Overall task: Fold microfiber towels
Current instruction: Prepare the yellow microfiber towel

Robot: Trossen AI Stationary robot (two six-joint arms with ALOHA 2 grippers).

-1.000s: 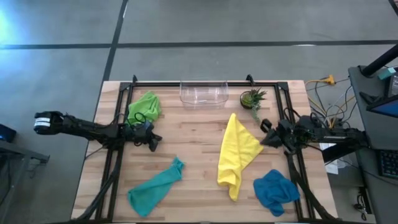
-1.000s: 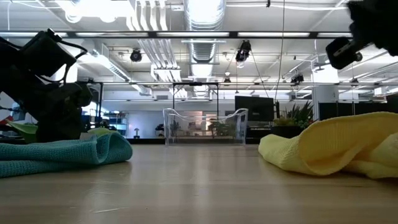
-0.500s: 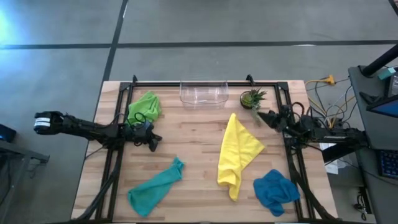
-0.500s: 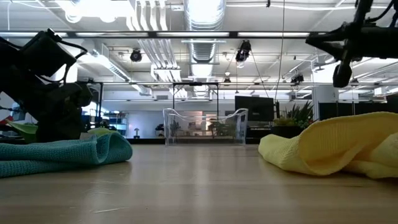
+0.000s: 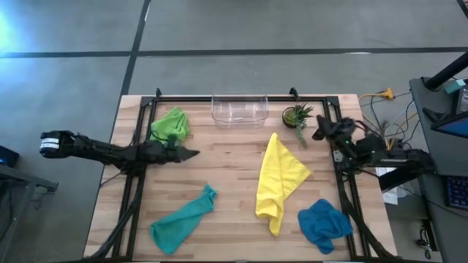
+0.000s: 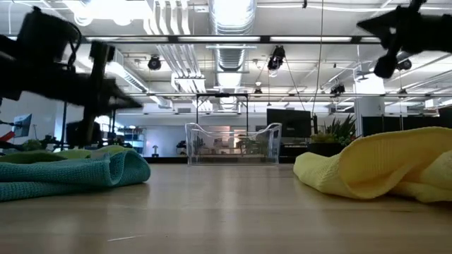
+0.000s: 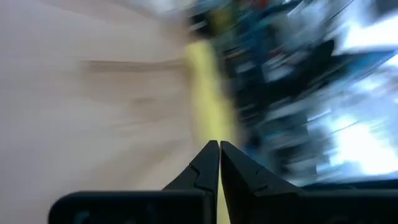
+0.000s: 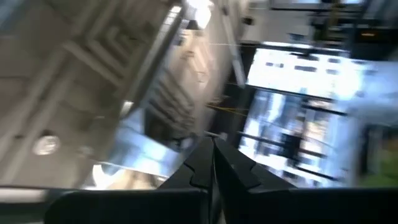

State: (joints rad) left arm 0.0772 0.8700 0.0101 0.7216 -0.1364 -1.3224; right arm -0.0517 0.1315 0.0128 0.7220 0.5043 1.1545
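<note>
Four towels lie crumpled on the wooden table: lime green point(image 5: 170, 124) at the far left, teal point(image 5: 181, 220) near left, yellow point(image 5: 280, 179) right of centre, blue point(image 5: 323, 223) near right. My left gripper point(image 5: 194, 152) is shut and bare, pointing level toward the table's middle, just right of the lime green towel and above the wood. My right gripper point(image 5: 317, 136) is shut and bare, raised over the table's right edge near the potted plant point(image 5: 296, 115), tipped upward toward the ceiling.
A clear plastic bin point(image 5: 239, 109) stands at the far middle edge, the small potted plant to its right. A black frame point(image 5: 219, 97) runs around the table. Bare wood lies between the towels at the centre.
My left gripper has swung up from pointing down at the wood to lying level, rolling about its axis. My right gripper has risen, tipped upward and rolled, shifting toward the table's far edge by the plant. The towels lie as before.
</note>
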